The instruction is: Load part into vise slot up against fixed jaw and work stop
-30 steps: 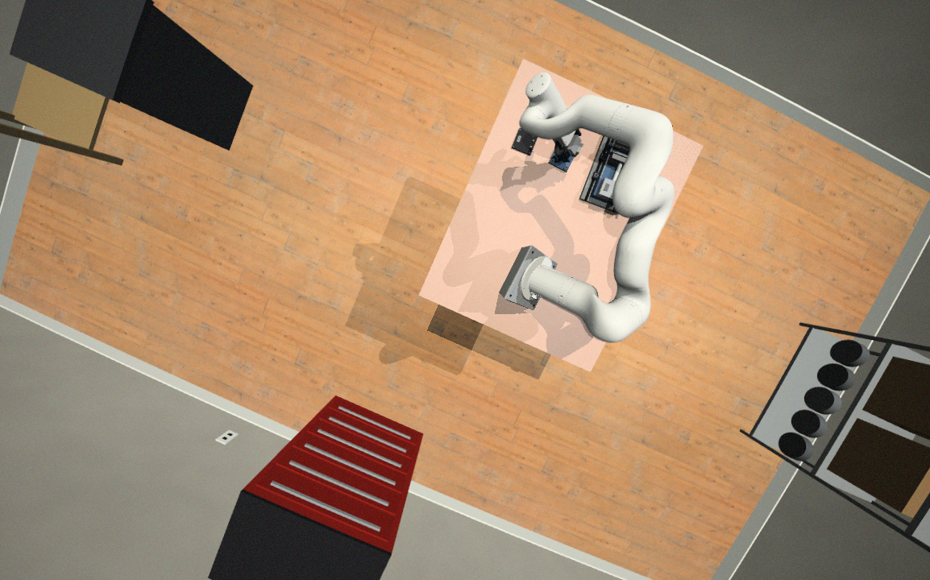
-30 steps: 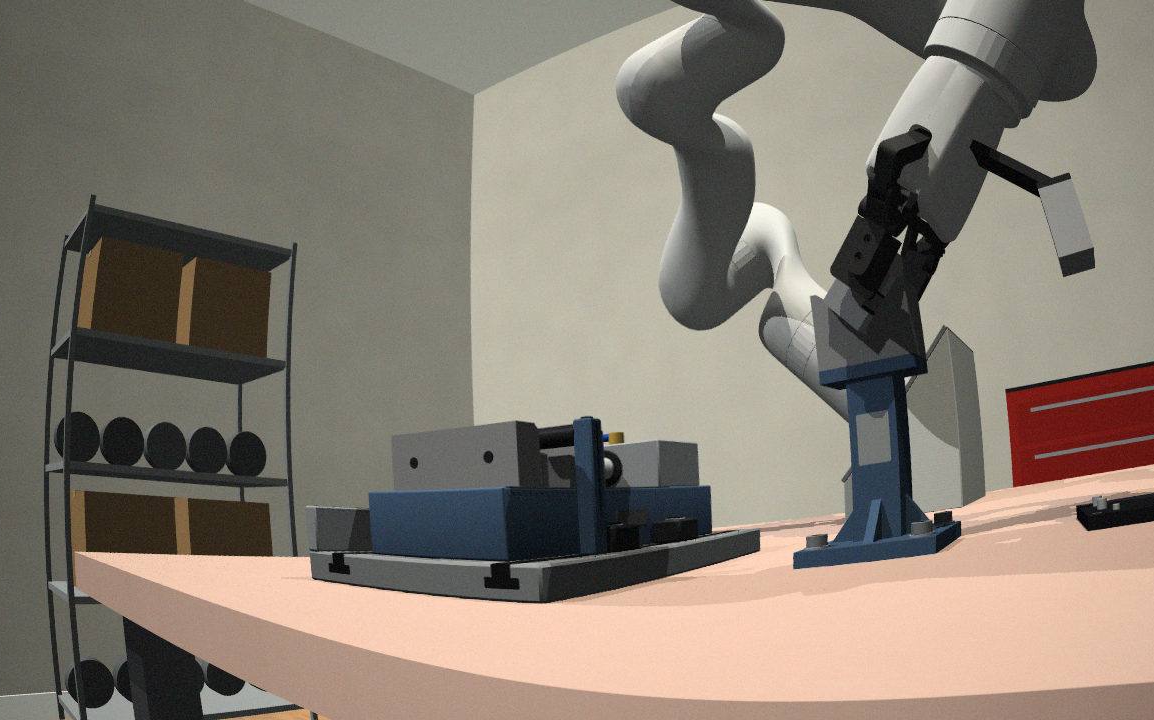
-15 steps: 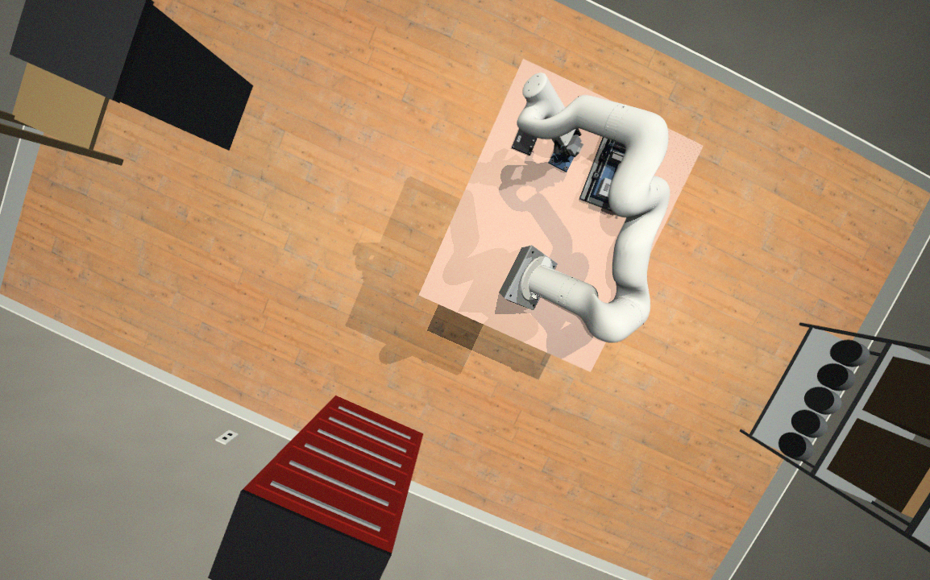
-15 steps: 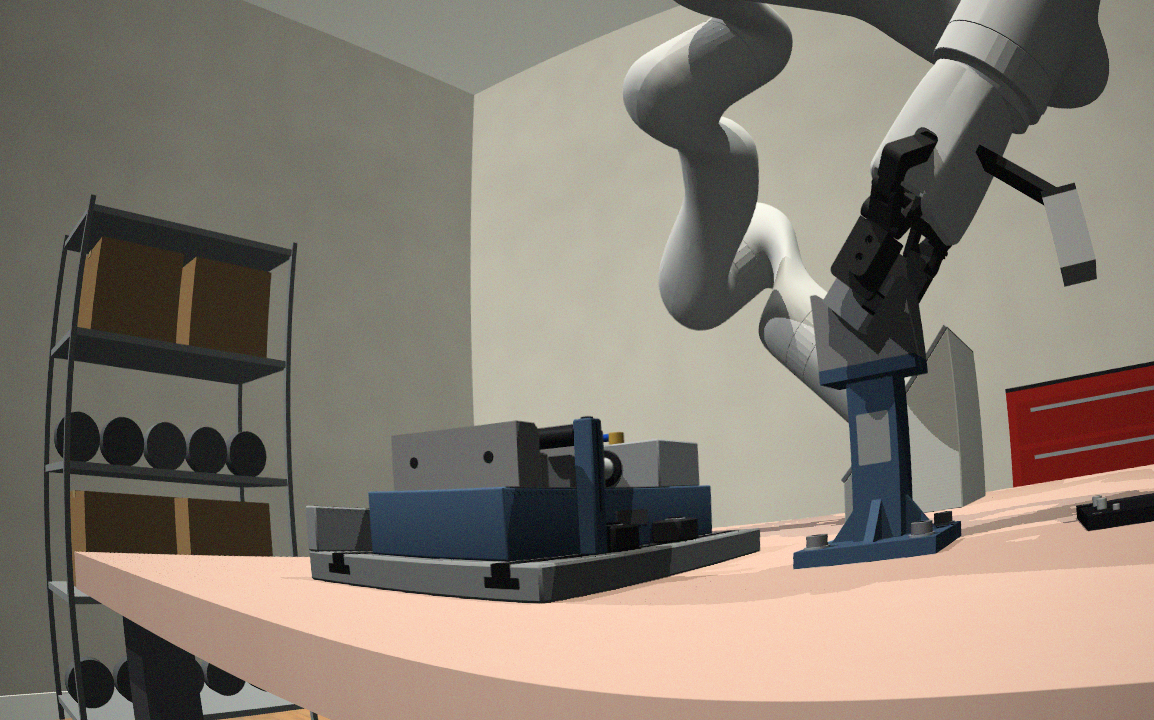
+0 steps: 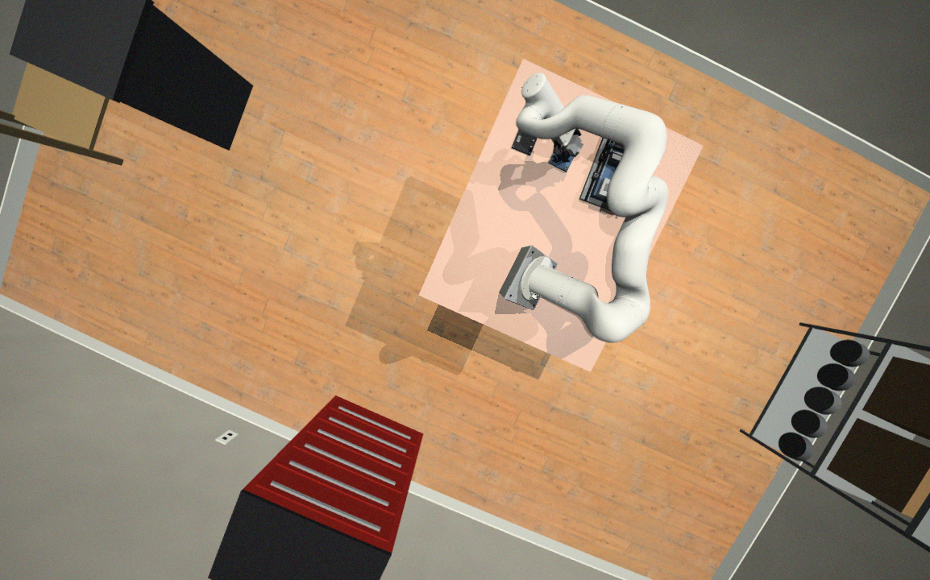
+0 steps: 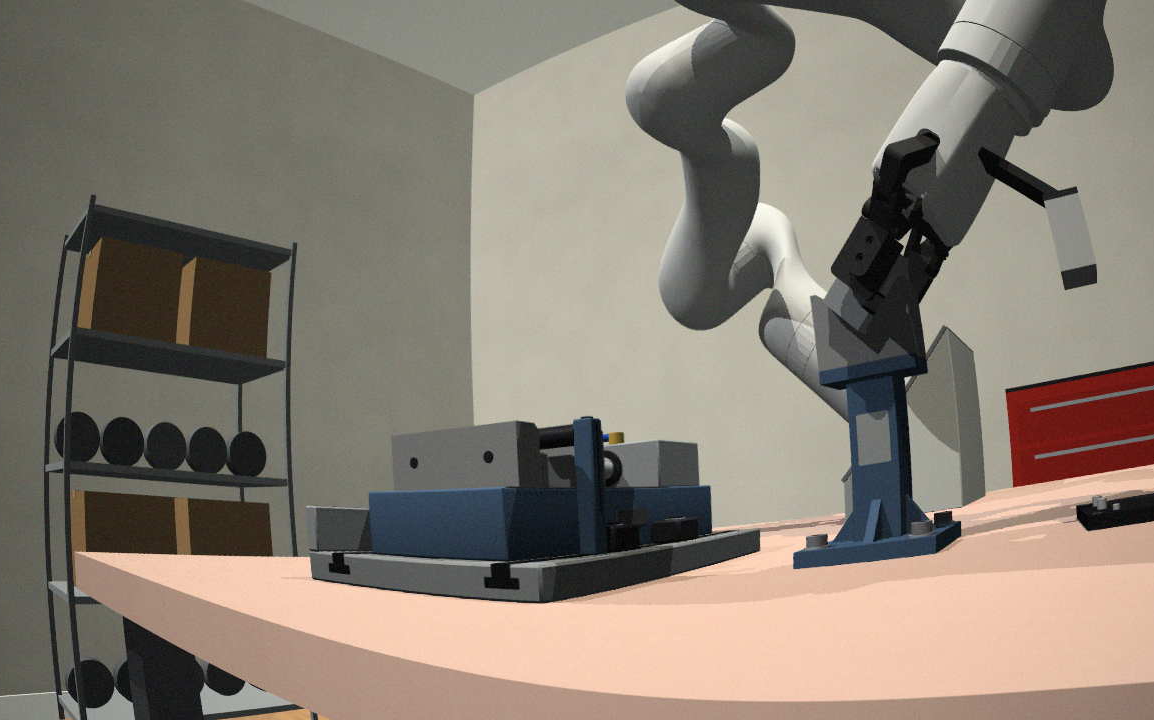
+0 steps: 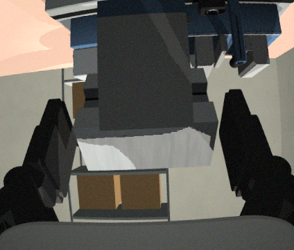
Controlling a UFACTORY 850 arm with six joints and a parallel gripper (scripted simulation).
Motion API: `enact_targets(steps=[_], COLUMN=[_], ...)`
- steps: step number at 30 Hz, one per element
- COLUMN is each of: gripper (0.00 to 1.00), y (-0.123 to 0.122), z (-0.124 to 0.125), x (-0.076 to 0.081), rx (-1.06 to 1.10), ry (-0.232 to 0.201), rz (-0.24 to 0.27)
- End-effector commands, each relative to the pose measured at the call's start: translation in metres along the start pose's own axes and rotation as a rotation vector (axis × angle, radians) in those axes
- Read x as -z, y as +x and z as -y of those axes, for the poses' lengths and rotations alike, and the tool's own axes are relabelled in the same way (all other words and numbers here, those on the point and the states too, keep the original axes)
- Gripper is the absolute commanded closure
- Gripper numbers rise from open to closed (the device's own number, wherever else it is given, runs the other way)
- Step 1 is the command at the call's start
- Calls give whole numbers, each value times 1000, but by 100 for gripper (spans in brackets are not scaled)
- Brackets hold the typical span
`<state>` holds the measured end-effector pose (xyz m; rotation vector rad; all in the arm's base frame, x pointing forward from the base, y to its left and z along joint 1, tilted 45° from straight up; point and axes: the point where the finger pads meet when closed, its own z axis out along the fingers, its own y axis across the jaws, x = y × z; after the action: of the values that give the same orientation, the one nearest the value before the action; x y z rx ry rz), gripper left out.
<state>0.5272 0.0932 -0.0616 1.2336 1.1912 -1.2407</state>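
The grey part (image 7: 144, 97) rests in the V-block on top of its blue post (image 6: 872, 447); it also shows in the exterior view (image 6: 836, 326). My gripper (image 7: 145, 114) is open and comes down at a slant onto the part. One black finger stands on each side of it, apart from it. In the side view the gripper (image 6: 885, 277) is just above the V-block top. I cannot tell which way the milled slot faces. The vise (image 6: 518, 501) stands open to the left of the post. The black infeed plate (image 6: 1145, 507) lies at the right with no block on it.
From above, the arm's upper link covers part of the vise (image 5: 604, 173), and the infeed plate (image 5: 524, 142) lies beside the V-block (image 5: 561, 159). A shelf rack (image 6: 169, 429) and a red cabinet (image 6: 1109, 420) stand off the table.
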Motion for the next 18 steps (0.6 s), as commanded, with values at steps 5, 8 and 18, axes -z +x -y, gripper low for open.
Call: enact_targets(steps=[5,8,18], gripper=[11,11,11], y=[-1,-1,-1], z=[-1,-1,-1], x=[1,1,1], rx=[-2,-2,-2], ry=[-1,-1,-1], rz=[1,1,1])
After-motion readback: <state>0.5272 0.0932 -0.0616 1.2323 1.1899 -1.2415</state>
